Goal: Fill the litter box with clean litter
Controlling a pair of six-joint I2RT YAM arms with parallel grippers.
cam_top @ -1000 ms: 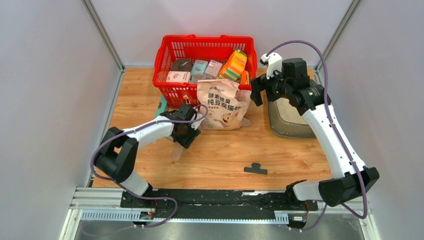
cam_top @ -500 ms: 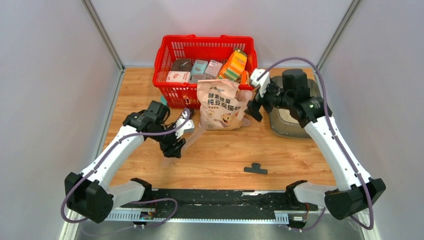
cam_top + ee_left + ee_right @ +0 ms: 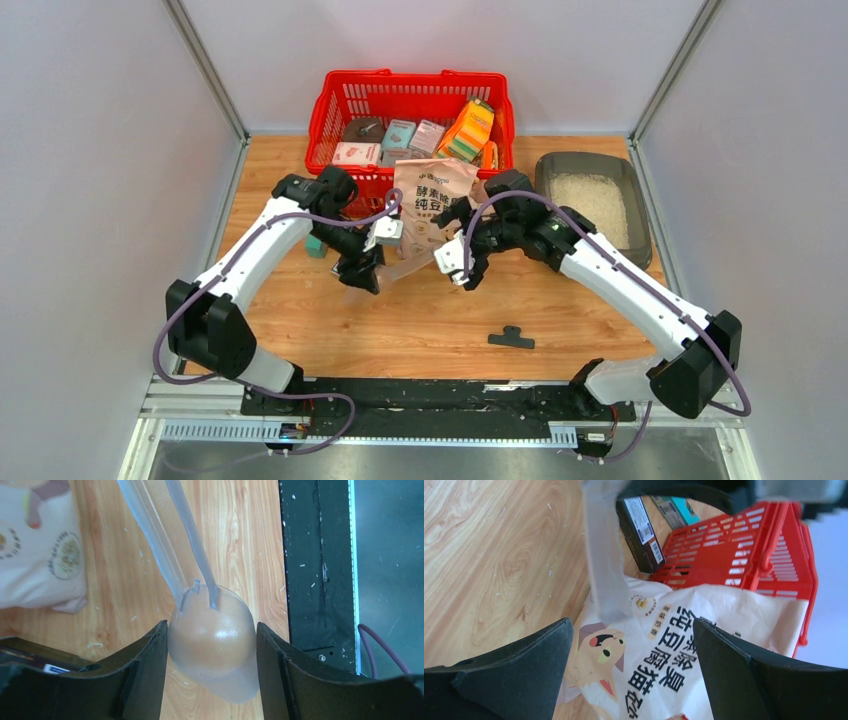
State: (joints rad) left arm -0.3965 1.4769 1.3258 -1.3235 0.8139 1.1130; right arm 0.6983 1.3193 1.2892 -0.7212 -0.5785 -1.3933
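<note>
The litter box (image 3: 546, 196) is a grey tray at the back right, with pale clean litter (image 3: 592, 201) lying in it. A cream bag (image 3: 428, 196) printed with a cartoon cat leans against the red basket. My left gripper (image 3: 364, 270) is shut on the bowl of a clear plastic scoop (image 3: 215, 645), whose handle (image 3: 410, 264) points toward the bag. In the left wrist view the jaws of the left gripper (image 3: 211, 629) press both sides of the bowl. My right gripper (image 3: 462, 266) stands open just in front of the bag (image 3: 684, 645), nothing between the fingers of the right gripper (image 3: 633, 630).
A red mesh basket (image 3: 338, 108) of boxed goods stands at the back centre. A small black part (image 3: 511, 338) lies on the wood near the front. A teal object (image 3: 317, 245) sits under my left arm. A black rail (image 3: 420, 395) runs along the near edge.
My right arm swung from over the litter box to the front of the bag, uncovering the tray. My left arm lifted the scoop higher above the table.
</note>
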